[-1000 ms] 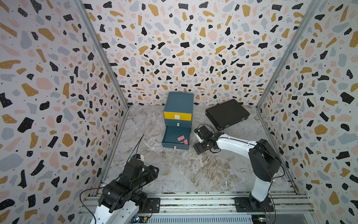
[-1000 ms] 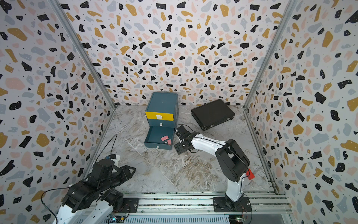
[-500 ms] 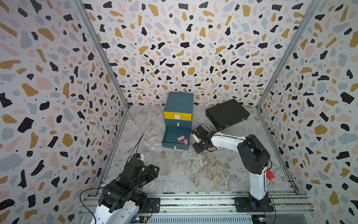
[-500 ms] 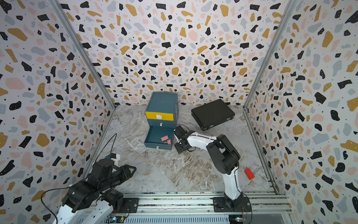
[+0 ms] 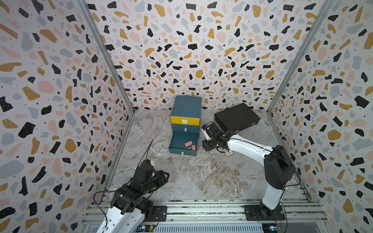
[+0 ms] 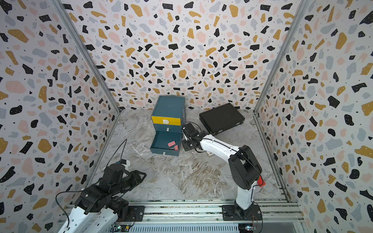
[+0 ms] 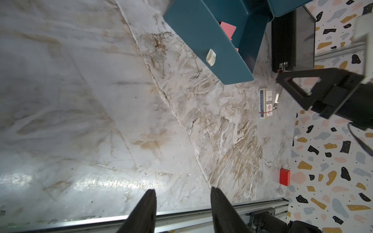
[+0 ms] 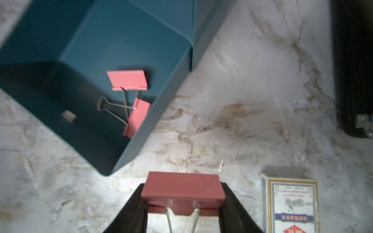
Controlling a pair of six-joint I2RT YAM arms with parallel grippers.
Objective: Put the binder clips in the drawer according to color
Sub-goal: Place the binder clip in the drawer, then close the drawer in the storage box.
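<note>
Gripping a pink binder clip across its body, the right claw has one finger against each end of the clip. The clip's silver wire handles run back between the fingers toward the wrist. The held clip hangs clear above the tabletop.

In both top views we find the right claw just beside the right wall of the open compartment, with its fingertips hidden under the wrist.

We locate the drawer, a teal chest with a yellow top front, at the back of the tabletop. Its bottom compartment is pulled out; the two above it are closed. Two pink clips lie inside the bottom compartment, near its right wall. In the right wrist view one of them lies flat and the other leans at the wall, and their handles cross.

The left claw is near the front rail, well apart from the drawer. Its fingers are partly spread with nothing between them.

A printed card box lies just beside the right claw. A black case sits to the right of the drawer, and a red block lies near the right wall.
</note>
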